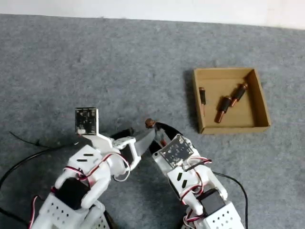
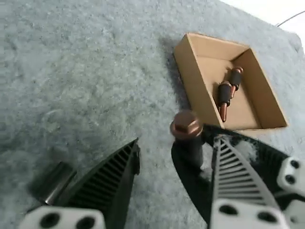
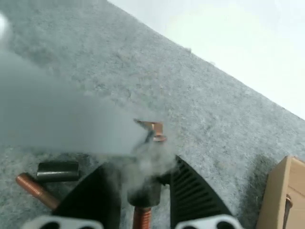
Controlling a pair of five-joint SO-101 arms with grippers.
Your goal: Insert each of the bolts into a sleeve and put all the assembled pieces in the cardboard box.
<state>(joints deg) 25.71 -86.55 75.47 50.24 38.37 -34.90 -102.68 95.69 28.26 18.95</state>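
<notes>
The grey mat [image 1: 95, 62] carries a cardboard box [image 1: 197, 100] with three pieces [image 1: 224, 109] lying inside. Well apart from the box, on the arms' side, the right gripper [image 3: 143, 183] is clamped on a black sleeve [image 2: 192, 151]. A bolt [image 2: 186, 126] sits in the sleeve, its copper head poking past the fingertips. The left gripper [image 2: 178, 143] spreads wide around that bolt, seemingly to seat or steady it. Farther from the box, a spare sleeve [image 3: 58, 171] and a spare bolt [image 3: 34, 187] lie on the mat, awaiting assembly.

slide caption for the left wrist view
Left gripper, jaws open, beside a sleeved bolt in the right gripper; cardboard box beyond.
</notes>
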